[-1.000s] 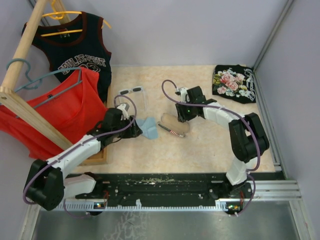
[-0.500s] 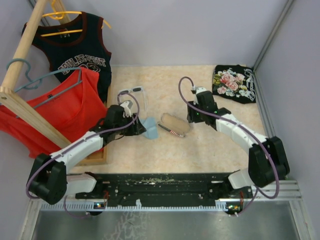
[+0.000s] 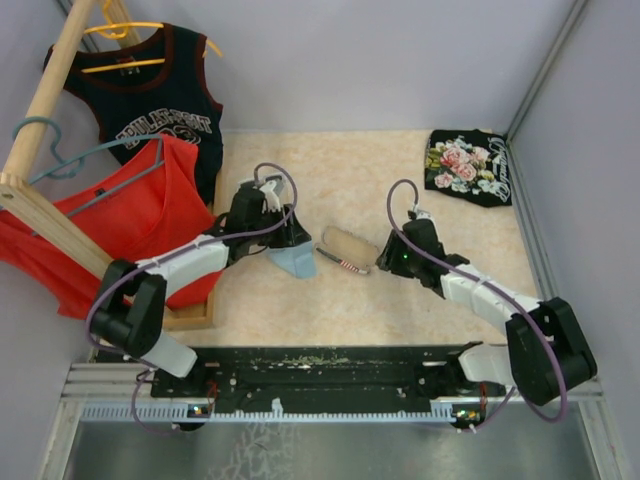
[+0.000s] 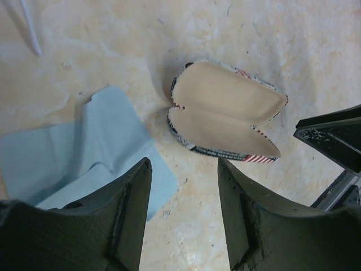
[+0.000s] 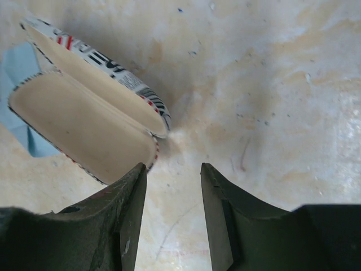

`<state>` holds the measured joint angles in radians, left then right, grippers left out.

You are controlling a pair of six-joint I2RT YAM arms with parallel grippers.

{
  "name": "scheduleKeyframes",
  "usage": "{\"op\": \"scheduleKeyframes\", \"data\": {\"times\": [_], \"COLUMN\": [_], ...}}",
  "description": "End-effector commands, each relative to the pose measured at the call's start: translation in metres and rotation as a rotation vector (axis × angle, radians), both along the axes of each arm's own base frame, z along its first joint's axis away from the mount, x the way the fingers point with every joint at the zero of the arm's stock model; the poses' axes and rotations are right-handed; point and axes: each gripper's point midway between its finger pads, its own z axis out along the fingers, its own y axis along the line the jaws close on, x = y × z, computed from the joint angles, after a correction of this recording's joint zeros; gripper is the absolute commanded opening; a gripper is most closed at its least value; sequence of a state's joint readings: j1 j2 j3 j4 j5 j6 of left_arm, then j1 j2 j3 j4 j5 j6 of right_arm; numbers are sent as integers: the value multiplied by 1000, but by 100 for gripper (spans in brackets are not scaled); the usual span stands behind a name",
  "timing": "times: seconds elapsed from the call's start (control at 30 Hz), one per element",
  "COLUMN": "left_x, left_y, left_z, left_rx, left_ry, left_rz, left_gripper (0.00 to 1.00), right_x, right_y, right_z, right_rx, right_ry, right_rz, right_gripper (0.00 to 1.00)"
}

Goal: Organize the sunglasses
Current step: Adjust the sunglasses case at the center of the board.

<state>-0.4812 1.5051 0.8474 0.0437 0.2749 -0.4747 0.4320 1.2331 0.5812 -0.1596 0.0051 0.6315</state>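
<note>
The sunglasses are mostly hidden: in the top view my left arm covers them, and the left wrist view shows only one thin white arm (image 4: 31,31) at the upper left. My left gripper (image 3: 290,238) is open and empty above the table, between the light-blue cloth (image 4: 84,158) and the open flag-print case (image 4: 225,113). The case (image 3: 350,250) lies open with its beige lining up. My right gripper (image 3: 385,258) is open and empty, just right of the case's end (image 5: 84,124). Both show between their own fingers in the left wrist view (image 4: 183,169) and the right wrist view (image 5: 172,169).
A wooden rack (image 3: 40,215) with a red shirt (image 3: 130,230) and a black jersey (image 3: 160,100) stands at the left. A black floral shirt (image 3: 468,165) lies at the back right. Metal rails (image 3: 530,230) edge the table on the right.
My left gripper has swung back and right, now over the cloth and hiding the sunglasses. My right gripper has pulled away from the back of the case to its right end.
</note>
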Motion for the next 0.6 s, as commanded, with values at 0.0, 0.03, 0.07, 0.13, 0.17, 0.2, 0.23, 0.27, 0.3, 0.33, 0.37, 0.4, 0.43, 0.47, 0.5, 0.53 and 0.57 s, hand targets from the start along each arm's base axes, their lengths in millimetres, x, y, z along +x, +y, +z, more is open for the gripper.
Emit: {"op": "scheduleKeyframes", "data": {"times": [0.0,0.03,0.07,0.13,0.17,0.2,0.23,0.27,0.3,0.33,0.37,0.4,0.43,0.47,0.5,0.53,0.57], "left_x": [19,21,22,22,22,21,20,17,15,13,12,10,9,8,8,7,6], "left_y": [-26,-29,-32,-39,-41,-43,-46,-48,-51,-53,-55,-57,-59,-61,-62,-64,-65], "left_z": [17,15,12,4,1,-3,-8,-11,-15,-17,-20,-21,-23,-24,-25,-27,-27], "left_rx": [-96,-101,-106,-106,-104,-103,-100,-98,-96,-96,-94,-91,-89,-87,-88,-88,-89], "left_ry": [-61,-57,-48,-29,-22,-12,-3,5,12,16,19,21,22,24,27,30,31], "left_rz": [-73,-84,-95,-116,-124,-131,-138,-145,-152,-157,-164,-168,-172,-176,-178,-181,-185], "left_gripper": [56,56,56,56,55,55,55,55,54,54,54,54,54,54,54,54,54], "right_x": [32,35,38,44,46,49,51,53,56,58,60,62,64,67,69,71,73], "right_y": [27,29,29,31,31,30,29,28,29,30,31,31,30,29,27,26,24], "right_z": [26,24,21,17,12,11,9,8,8,8,9,9,8,8,7,7,5], "right_rx": [126,125,119,104,92,81,69,60,57,59,64,65,60,54,46,36,22], "right_ry": [-120,-118,-111,-102,-91,-87,-83,-83,-84,-91,-101,-106,-108,-110,-110,-110,-110], "right_rz": [1,1,-3,-1,-1,-4,-7,-13,-13,-12,-13,-14,-19,-27,-32,-35,-40], "right_gripper": [43,42,41,40,40,40,39,40,39,39,39,37,36,34,32,30,28]}}
